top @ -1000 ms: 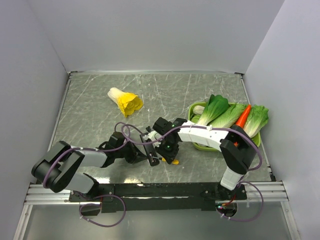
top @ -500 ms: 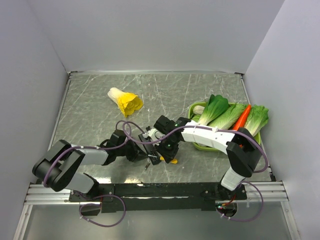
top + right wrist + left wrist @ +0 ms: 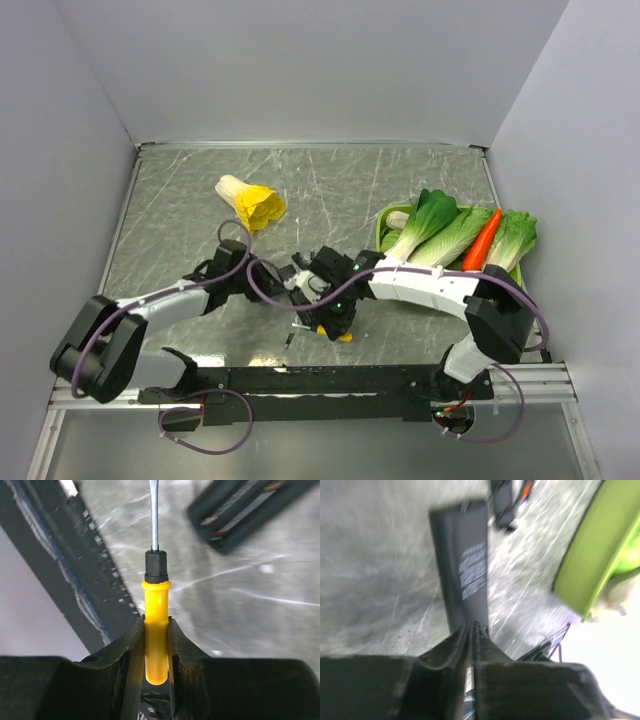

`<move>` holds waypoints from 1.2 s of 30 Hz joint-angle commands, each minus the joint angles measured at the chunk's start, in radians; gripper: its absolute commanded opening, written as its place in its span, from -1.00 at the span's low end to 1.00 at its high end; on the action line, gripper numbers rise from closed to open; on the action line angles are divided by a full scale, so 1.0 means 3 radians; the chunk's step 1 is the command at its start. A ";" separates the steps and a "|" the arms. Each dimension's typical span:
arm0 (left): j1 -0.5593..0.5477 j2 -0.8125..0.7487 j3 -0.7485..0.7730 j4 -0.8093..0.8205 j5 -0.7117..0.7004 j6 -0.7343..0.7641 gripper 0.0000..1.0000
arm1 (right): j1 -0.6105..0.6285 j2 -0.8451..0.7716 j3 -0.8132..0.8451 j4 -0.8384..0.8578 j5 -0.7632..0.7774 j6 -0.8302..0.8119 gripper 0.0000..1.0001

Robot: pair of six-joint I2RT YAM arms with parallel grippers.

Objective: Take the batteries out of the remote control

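My left gripper (image 3: pixel 471 627) is shut on nothing, near one end of the remote control (image 3: pixel 462 565), a slim black bar with white markings on the face shown. In the top view the left gripper (image 3: pixel 291 286) sits just left of my right gripper (image 3: pixel 333 318). My right gripper (image 3: pixel 156 622) is shut on the yellow-handled screwdriver (image 3: pixel 156 600), whose metal shaft points away over the table. The remote (image 3: pixel 240 507) shows in the right wrist view, right of the shaft, with its open battery compartment facing that camera. I cannot tell whether batteries lie in the slots.
A yellow-white leafy vegetable (image 3: pixel 250 203) lies at the far left. A green tray (image 3: pixel 385 218) at the right holds bok choy (image 3: pixel 430 215) and a carrot (image 3: pixel 487 232); the tray's rim (image 3: pixel 592 555) is near the remote. The black base rail (image 3: pixel 320 380) runs along the near edge.
My left arm has drawn back and swung its gripper away from the near edge. My right gripper has shifted slightly nearer with the screwdriver.
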 commanded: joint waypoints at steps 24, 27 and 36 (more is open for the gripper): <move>0.0619 -0.1715 0.0444 -0.1296 -0.0612 0.1220 0.99 | -0.0568 0.0056 -0.0285 0.1526 0.1976 0.1246 -0.77; 0.0619 -0.1970 0.0290 -0.1136 -0.0535 0.1124 0.99 | -0.0568 0.0153 -0.0305 0.1542 0.1981 0.1271 -0.72; 0.0619 -0.1992 0.0469 -0.1448 -0.0632 0.1195 0.99 | -0.0563 0.0189 -0.0459 0.1674 0.1890 0.1419 -0.39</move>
